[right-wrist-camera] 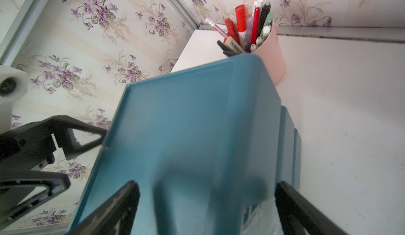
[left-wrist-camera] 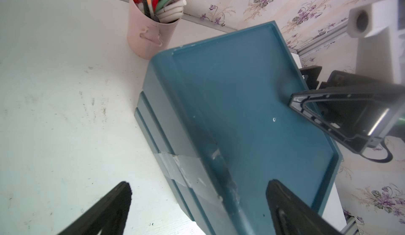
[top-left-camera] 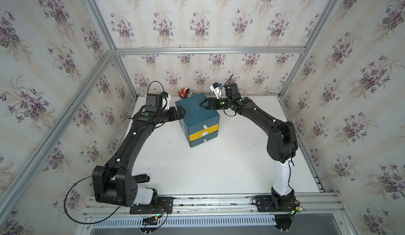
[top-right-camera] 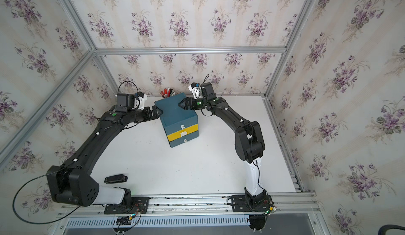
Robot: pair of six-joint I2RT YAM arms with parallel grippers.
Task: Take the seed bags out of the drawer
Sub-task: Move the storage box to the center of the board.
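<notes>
At the back of the white table (top-left-camera: 197, 168), a teal drawer unit (top-left-camera: 197, 111) stands with all 3 drawers pushed fully in: a teal front on top, the yellow drawer (top-left-camera: 197, 135) in the middle, another teal front at the bottom. Seed bags: none visible in any view, so 0 of them are out; judged to be inside 1 of the shut drawers, which one cannot be told. Left gripper (top-left-camera: 183, 112): fingers spread wide, grasping nothing, straddling the unit's upper left edge in the left wrist view (left-wrist-camera: 199, 184), 1 finger over the lid and 1 outside it above the table. Right gripper (top-left-camera: 202, 106): likewise spread and empty, straddling the upper right edge in the right wrist view (right-wrist-camera: 207, 184). Contact with the lid cannot be confirmed for either. Both tools are up at the top of the unit, well apart from the white pull tabs on the drawer fronts. A pink pen cup (left-wrist-camera: 149, 36) stands just behind the unit. Judgement: task at its very start. Left to do: open a drawer, find the bags, lift each out onto the table.
</notes>
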